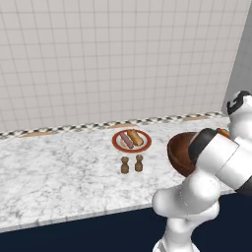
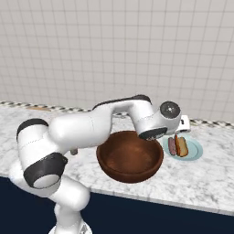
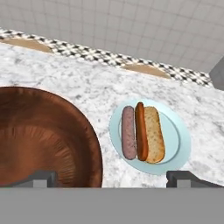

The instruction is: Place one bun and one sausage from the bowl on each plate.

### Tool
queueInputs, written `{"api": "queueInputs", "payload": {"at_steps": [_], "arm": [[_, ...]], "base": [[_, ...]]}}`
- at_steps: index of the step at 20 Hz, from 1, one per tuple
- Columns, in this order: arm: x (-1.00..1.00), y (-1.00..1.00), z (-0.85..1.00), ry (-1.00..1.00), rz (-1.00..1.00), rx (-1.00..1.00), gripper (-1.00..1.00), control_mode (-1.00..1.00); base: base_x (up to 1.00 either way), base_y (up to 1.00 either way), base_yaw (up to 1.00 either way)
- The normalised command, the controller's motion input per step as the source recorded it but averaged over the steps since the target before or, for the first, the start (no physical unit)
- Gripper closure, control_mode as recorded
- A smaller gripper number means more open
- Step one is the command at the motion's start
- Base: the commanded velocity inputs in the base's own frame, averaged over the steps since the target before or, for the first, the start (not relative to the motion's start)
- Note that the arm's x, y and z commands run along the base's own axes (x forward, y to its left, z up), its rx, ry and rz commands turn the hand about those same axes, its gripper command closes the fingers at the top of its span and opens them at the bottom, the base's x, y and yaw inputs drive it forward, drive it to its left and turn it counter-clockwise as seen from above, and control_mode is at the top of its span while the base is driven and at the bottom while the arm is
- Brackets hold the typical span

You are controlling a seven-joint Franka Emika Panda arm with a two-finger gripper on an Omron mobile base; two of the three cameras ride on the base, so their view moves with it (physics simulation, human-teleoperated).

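gripper (image 3: 112, 179): fingertips (image 3: 41, 177) rise at the bottom of the hand view, spread wide with nothing between them; released, grasping nothing; it hangs above the gap between bowl and teal plate
bowl (image 3: 39, 135): large, deep, dark reddish-brown; stands on the marble counter (image 1: 54, 167) just beside the teal plate; the interior visible in the hand view and right base view (image 2: 130, 157) looks empty; judged rigid and heavier than the food, not a thing to lift
teal plate (image 3: 181, 142): pale teal rim, flat, right of the bowl in the hand view; carries a bun (image 3: 154, 133), opened, with an orange-brown crust side, and a pinkish sausage (image 3: 128, 131) lying against that side; both lie parallel; seen also in the right base view (image 2: 194, 151)
red plate (image 1: 118, 144): red-brown rim, cream centre; sits well apart from the bowl, nearer the wall in the left base view; holds a sausage-like piece (image 1: 126, 140) and a bun-like piece (image 1: 135, 138) side by side
shakers (image 1: 132, 164): two small brown shakers stand upright just in front of the red plate; not part of the task
handling, bun: judged light and soft, would dent under a hard squeeze; best pinched across its short width at mid-length
handling, sausage: judged light, firm, round and smooth, so liable to roll or slip; take it across the middle, fingers square to its length
progress: judged near or at completion, since both plates carry bun and sausage; the teal plate appears to hold one bun and one sausage, as required
risk: a low pass over the teal plate could nudge the touching pieces
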Motion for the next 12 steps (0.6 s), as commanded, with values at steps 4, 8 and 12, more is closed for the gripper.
{"api": "queueInputs", "payload": {"at_steps": [4, 8, 12], "arm": [[-0.21, 0.37, 0.77, -0.08, 0.00, -0.08, -1.00, -1.00], [-0.35, 0.31, 0.64, -0.11, 0.00, -0.08, -1.00, -1.00], [-0.29, 0.28, 0.63, -0.07, 0.00, -0.06, -1.00, -1.00]], "base": [[0.00, 0.00, 0.00], [0.00, 0.00, 0.00], [0.00, 0.00, 0.00]]}}
